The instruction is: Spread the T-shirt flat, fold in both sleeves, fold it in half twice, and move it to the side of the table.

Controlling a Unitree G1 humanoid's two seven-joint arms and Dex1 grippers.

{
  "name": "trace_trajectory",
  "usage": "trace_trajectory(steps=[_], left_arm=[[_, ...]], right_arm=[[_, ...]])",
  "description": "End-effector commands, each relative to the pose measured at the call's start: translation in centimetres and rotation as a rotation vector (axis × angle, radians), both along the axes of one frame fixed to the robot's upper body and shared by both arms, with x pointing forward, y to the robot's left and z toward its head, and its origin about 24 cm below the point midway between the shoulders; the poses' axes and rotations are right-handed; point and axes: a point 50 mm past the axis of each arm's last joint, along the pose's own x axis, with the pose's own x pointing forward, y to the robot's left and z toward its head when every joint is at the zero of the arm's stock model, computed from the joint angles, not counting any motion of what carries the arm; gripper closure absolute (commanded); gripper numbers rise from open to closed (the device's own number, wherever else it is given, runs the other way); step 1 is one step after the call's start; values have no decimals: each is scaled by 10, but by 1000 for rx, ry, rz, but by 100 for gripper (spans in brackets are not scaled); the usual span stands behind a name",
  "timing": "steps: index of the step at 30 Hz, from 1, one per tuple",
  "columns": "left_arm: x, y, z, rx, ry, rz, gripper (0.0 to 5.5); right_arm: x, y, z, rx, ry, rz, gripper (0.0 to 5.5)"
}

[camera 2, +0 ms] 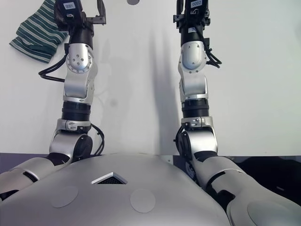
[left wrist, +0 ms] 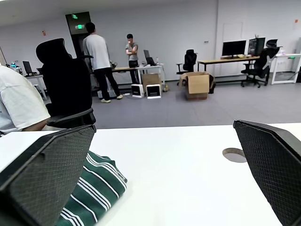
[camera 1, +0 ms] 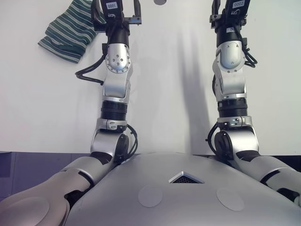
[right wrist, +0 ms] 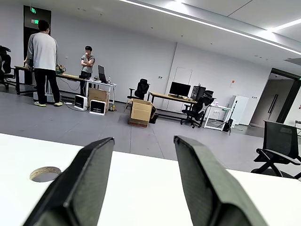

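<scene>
The T-shirt [camera 1: 70, 33], green with white stripes, lies folded into a small bundle at the far left of the white table [camera 1: 169, 84]. My left gripper [left wrist: 164, 174] hovers just to the right of it, open wide, with nothing between its fingers. One finger [left wrist: 47, 174] stands right beside the shirt's edge [left wrist: 96, 186]. My right gripper [right wrist: 141, 183] is held out over the bare table at the far right of centre, open and empty, well away from the shirt. Both arms stretch straight forward, seen in the left eye view at the left gripper [camera 1: 117, 7] and the right gripper [camera 1: 230, 5].
A round cable hole [left wrist: 234, 155] sits in the tabletop between the two grippers, near the far edge. Beyond that edge stand a black office chair [left wrist: 66, 80] and open floor with desks and a cardboard box [left wrist: 198, 84]. Bare tabletop spreads in front and to the right.
</scene>
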Motion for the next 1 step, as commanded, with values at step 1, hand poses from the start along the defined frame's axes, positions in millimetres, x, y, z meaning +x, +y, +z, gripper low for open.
trace_trajectory(steps=[1], left_arm=[[2, -4, 4, 2, -25, -26, 11]], right_arm=[[5, 4, 4, -24, 7, 27, 311]])
